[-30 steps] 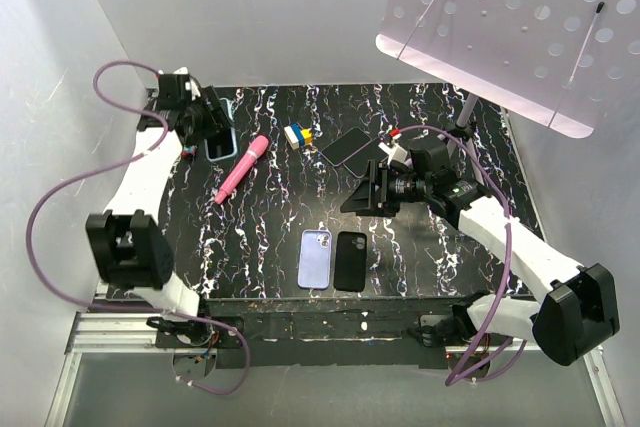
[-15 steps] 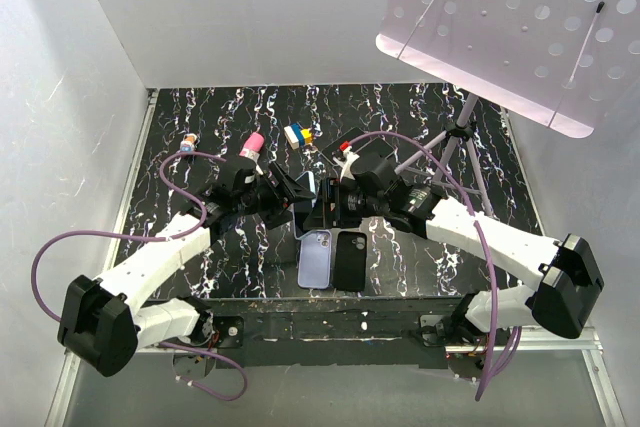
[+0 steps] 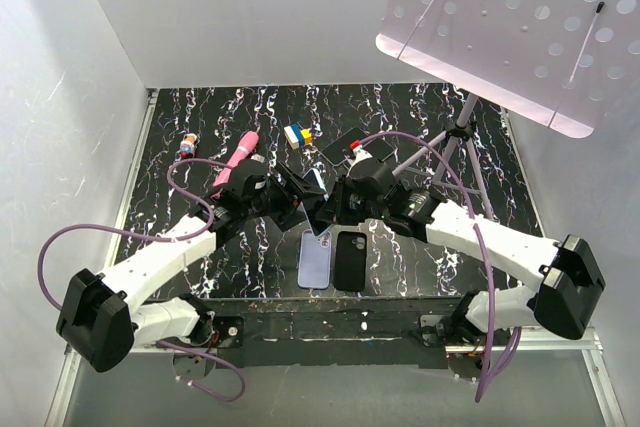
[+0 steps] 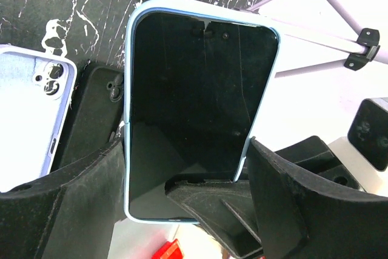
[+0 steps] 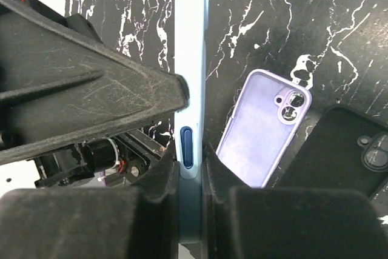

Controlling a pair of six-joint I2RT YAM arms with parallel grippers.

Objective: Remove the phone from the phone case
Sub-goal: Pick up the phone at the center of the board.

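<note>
Both arms have come together over the middle of the table [image 3: 430, 107]. A second ago the left arm was way off in the far left corner, where the blue case lay, and the right one hung by itself with its fingers wide. Now they meet nose to nose, above a lilac phone case [image 3: 315, 259] and a black phone case [image 3: 350, 261] that lie flat near the front edge.

The phone [image 4: 194, 89] is up in the air between them, and it sits inside its light blue case [image 4: 128, 150]. The blue rim goes all the way round the dark screen, so nothing has come out yet.

The left gripper [image 4: 185, 144] has one finger on each long side of the case and holds it across its width. The right gripper [image 5: 191, 162] has just squeezed in. Its two fingers [image 5: 160, 201] pinch just the thin rim of the case, close to the little side button.

I think that squeeze is the big change. Now each arm has its own hold, so one can keep the case steady while the other bends or pushes. The peeling itself has not begun. If the right fingers pinched phone and case together, they might just pull both along.
</note>
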